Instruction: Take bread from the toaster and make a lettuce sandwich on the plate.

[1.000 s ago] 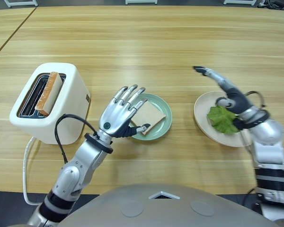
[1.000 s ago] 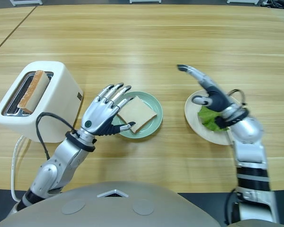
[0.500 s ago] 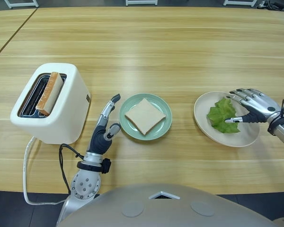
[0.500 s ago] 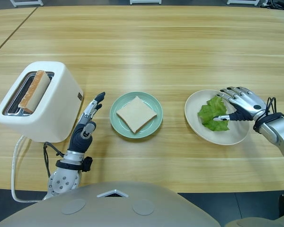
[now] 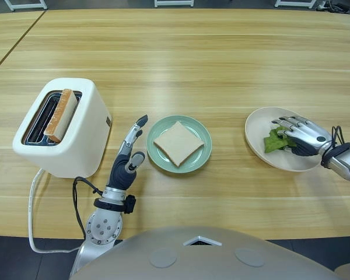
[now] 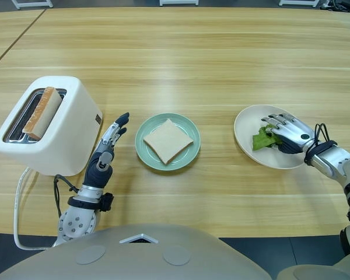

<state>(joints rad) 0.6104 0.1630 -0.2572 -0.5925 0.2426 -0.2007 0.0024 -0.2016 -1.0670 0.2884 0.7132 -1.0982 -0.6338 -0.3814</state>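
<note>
Right hand (image 5: 300, 135) has dropped onto the lettuce leaf (image 5: 273, 142) in the beige plate (image 5: 261, 121) at right. Its fingers curl over the leaf, apparently gripping it for the bread slice (image 5: 178, 143) on the green plate (image 5: 199, 158) at centre. Left hand (image 5: 128, 164) stands open and empty beside the toaster (image 5: 76, 143), where a second slice (image 5: 61, 114) waits.

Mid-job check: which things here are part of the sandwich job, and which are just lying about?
Job: toaster, toast in its slot, green plate, bread slice on it, lettuce, beige plate under it, right hand over lettuce.
Lying about: white cord; table.
</note>
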